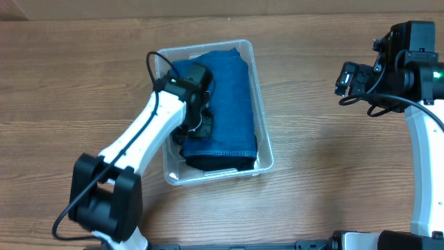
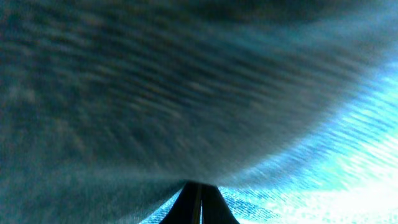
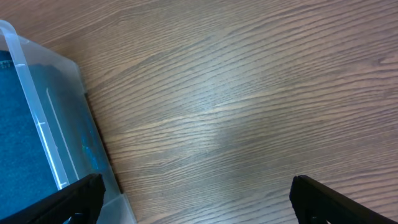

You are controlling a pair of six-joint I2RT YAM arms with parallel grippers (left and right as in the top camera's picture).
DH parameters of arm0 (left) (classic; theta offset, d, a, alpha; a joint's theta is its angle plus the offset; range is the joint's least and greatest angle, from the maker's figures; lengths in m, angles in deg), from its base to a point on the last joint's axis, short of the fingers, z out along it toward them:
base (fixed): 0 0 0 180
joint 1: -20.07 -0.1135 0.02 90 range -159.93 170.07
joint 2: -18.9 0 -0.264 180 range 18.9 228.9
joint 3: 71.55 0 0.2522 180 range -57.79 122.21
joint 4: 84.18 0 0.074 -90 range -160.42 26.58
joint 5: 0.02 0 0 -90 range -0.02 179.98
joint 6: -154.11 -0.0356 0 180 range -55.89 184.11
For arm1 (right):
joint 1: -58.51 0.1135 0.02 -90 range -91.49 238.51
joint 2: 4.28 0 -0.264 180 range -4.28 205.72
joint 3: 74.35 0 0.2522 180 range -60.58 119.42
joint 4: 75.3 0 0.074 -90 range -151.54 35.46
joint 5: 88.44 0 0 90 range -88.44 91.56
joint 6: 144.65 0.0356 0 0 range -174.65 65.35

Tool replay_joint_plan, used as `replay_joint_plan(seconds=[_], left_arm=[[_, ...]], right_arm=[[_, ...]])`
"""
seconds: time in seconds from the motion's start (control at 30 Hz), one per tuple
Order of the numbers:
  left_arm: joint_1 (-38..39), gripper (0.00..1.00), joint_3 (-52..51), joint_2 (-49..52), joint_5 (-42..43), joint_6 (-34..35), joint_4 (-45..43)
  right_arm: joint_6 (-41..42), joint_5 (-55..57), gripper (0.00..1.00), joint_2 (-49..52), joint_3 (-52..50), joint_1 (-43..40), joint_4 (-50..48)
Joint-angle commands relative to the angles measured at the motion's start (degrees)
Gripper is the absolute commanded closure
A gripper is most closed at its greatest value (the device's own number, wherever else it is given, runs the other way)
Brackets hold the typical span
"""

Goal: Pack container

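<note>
- Blue denim (image 2: 186, 93) fills the left wrist view, blurred and pressed close to the lens, darker at upper left and brightly lit at lower right.
- The left end effector (image 2: 200, 205) shows at the bottom edge of that view. Its two dark fingers are drawn together with only a thin seam between them, so it is clenched. Whether a fold of cloth is nipped there I cannot tell.
- From overhead, the left end effector (image 1: 196, 123) reaches down inside the container (image 1: 263, 118), on the left part of the folded denim garment (image 1: 232, 104).
- The clear container stands on the wooden counter (image 1: 333, 173), left of centre, and the denim takes up most of its inside.
- The right end effector (image 1: 347, 80) hovers over bare counter, well apart from the container on its right side.
- In the right wrist view that end effector (image 3: 199, 205) is released, with its fingers (image 3: 78, 199) spread to opposite edges of the view. The container's wall (image 3: 56, 124) lies at the left, with denim showing through it.
</note>
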Motion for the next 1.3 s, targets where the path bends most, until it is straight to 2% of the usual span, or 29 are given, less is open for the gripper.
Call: replay_joint_plan(seconds=[0.0, 0.1, 0.23, 0.27, 0.3, 0.33, 0.37, 0.43, 0.53, 0.67, 0.83, 0.97, 1.13, 1.2, 1.27], left_arm=[[-5.6, 0.96, -2.0, 10.3, 2.0, -2.8, -0.4], [-5.6, 0.96, 1.1, 6.2, 2.0, -4.5, 1.1], [-5.9, 0.96, 9.7, -5.7, 1.7, -4.9, 5.2], [-5.9, 0.8, 11.9, -10.2, -0.8, -4.9, 5.7], [-5.9, 0.53, 12.6, -12.8, -2.7, -4.9, 5.7], [-5.9, 0.19, 13.1, -16.4, -5.5, -4.8, 5.3], [-6.1, 0.0, 13.1, -18.2, -7.6, -4.1, 5.2], [-7.9, 0.0, 13.1, -20.0, -11.1, -0.8, 5.7], [-15.2, 0.0, 13.0, -18.9, -11.6, 3.1, 4.8], [-21.9, 0.0, 13.0, -17.3, -10.8, 2.8, 4.2], [-22.8, 0.0, 12.5, -22.4, -9.7, 0.0, 6.7], [-20.5, 0.0, 1.8, -37.9, -9.9, -0.4, 2.3], [-20.0, 0.0, -22.0, -67.5, -9.9, 0.2, -5.6], [-20.0, 0.0, -25.9, -73.3, -10.0, 0.1, -6.5], [-20.0, 0.0, -27.3, -75.7, -9.9, 0.1, -4.2]], right_arm=[[0.0, -0.3, 0.0, -0.1, 0.1, -0.3, -0.2], [0.0, -0.3, 0.0, -0.1, 0.1, -0.3, -0.2], [0.0, -0.4, 0.0, -0.1, 0.1, -0.3, -0.3], [-2.3, -3.0, 0.0, -0.1, 0.1, -0.3, -0.8], [-5.7, -7.3, 0.0, -0.1, 0.1, 0.0, -1.5], [-9.2, -10.2, 0.0, -0.1, 0.1, 1.2, -2.8], [-10.4, -10.1, 0.0, -0.1, 0.1, 2.3, -3.5], [-12.9, -9.1, 0.0, 0.2, 0.1, 6.3, -7.2], [-12.9, -5.6, 0.0, 3.8, 0.1, 11.2, -14.0], [-12.9, -5.9, 0.0, 6.7, 0.1, 11.6, -18.7], [-7.9, -5.4, 0.0, 1.3, 0.0, 11.2, -16.3], [-5.6, -1.7, 0.0, -11.5, -8.0, 11.2, -17.8], [-2.4, -1.6, 0.0, -40.2, -35.3, 11.2, -28.2], [-1.2, -1.6, 0.0, -49.1, -42.9, 11.2, -26.6], [-1.2, -1.6, 0.0, -53.2, -46.5, 11.2, -24.4]])
